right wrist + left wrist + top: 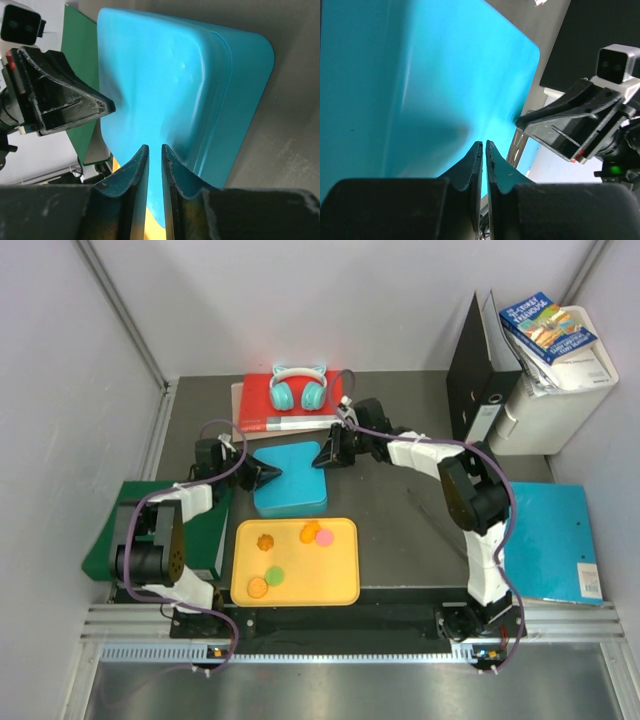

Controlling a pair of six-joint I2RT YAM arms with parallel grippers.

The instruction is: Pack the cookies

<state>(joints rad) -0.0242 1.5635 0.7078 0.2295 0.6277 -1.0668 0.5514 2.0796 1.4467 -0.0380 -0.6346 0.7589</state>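
Observation:
Several cookies lie on the yellow tray [343, 585]: a scalloped orange one [265, 542], an orange one [309, 533], a pink one [324, 537], a green one [275, 576] and another orange one [258, 587]. A closed blue box [290, 485] stands just behind the tray and fills both wrist views [420, 75] [165, 80]. My left gripper [272, 474] [484, 144] is shut at the box's left edge. My right gripper [322, 456] [154, 148] is at its far right corner, jaws a narrow gap apart with nothing between them.
Teal headphones [298, 390] lie on a red book at the back. A black binder [478, 370] and a white bin [555, 400] with books stand at the back right. A blue folder [555, 540] lies at the right, a green folder [105, 540] at the left.

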